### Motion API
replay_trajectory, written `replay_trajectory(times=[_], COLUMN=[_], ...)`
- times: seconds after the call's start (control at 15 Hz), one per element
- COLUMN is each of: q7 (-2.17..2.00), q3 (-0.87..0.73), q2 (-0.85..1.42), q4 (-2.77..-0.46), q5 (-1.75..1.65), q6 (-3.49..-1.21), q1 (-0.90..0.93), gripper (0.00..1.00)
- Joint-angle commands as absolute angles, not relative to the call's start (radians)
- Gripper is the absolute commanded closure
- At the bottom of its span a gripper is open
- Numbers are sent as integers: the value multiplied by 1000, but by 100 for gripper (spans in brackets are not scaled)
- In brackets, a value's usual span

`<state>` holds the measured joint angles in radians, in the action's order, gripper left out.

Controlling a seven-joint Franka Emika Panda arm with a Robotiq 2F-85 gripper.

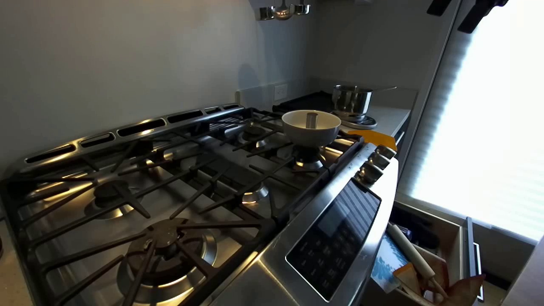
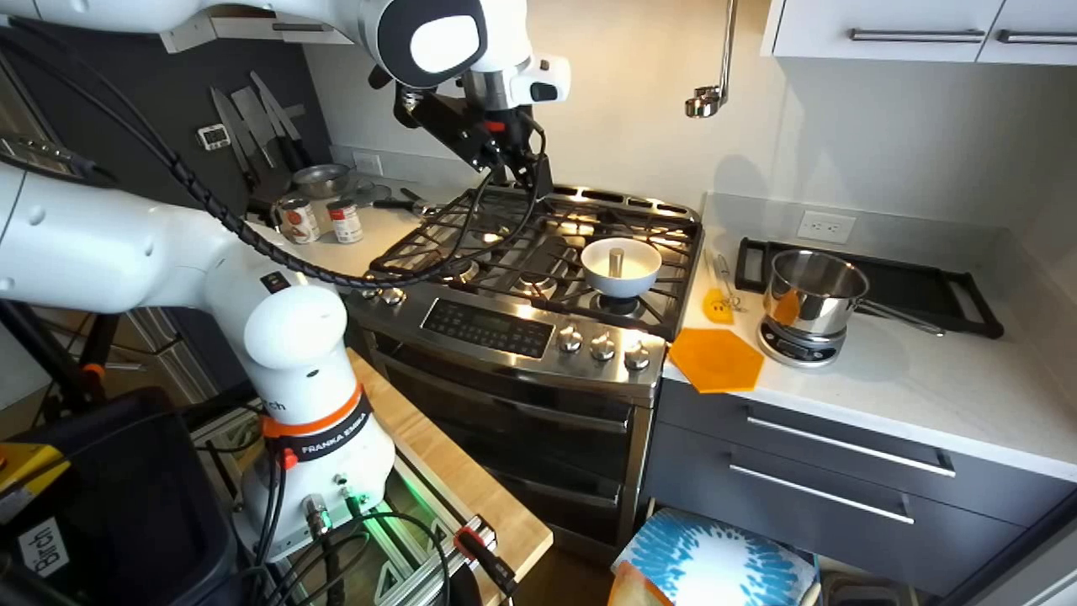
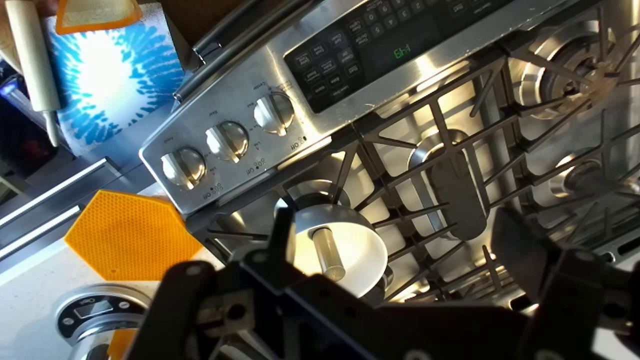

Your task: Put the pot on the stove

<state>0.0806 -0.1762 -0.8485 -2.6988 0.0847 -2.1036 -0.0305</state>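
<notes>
The pot (image 1: 352,101) is shiny steel with straight sides and a long handle. It stands upright on a small round scale (image 2: 799,347) on the counter beside the stove, and shows in both exterior views (image 2: 814,290). In the wrist view only a bit of the pot (image 3: 92,346) shows at the lower left. The stove (image 2: 538,313) has black grates and knobs on its slanted front (image 1: 272,263); it fills much of the wrist view (image 3: 280,60). My gripper (image 3: 400,232) is open and empty above the stove, away from the pot. It also shows in an exterior view (image 2: 523,172).
A white bowl (image 2: 621,273) holding a metal cylinder (image 2: 616,261) sits on the front right burner. An orange hexagonal mat (image 2: 717,359) lies between stove and scale. A black tray (image 2: 917,290) lies behind the pot. Cans (image 2: 343,220) stand left. An open drawer (image 1: 463,250) holds utensils.
</notes>
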Motion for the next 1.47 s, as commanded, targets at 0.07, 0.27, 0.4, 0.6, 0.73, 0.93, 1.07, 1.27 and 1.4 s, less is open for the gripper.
replay_trajectory(times=[0.07, 0.27, 0.4, 0.6, 0.73, 0.93, 1.07, 1.27, 1.4], q7=[-34, -73, -133, -257, -334, -349, -356, -356, -377], q3=[-181, -232, -264, -281, -292, -258, -255, -248, -256], q2=[-743, -598, -490, -327, -209, -222, -167, -184, -140], q4=[-2612, -2478, -2370, -2210, -2098, -2111, -2070, -2075, -2028], q5=[108, 106, 109, 133, 149, 131, 128, 129, 176], q6=[-2124, -2138, -2147, -2157, -2158, -2167, -2167, -2167, -2124], q1=[-109, -169, -172, -165, -171, -205, -208, -209, -207], gripper=[0, 0, 0, 0, 0, 0, 0, 0, 0])
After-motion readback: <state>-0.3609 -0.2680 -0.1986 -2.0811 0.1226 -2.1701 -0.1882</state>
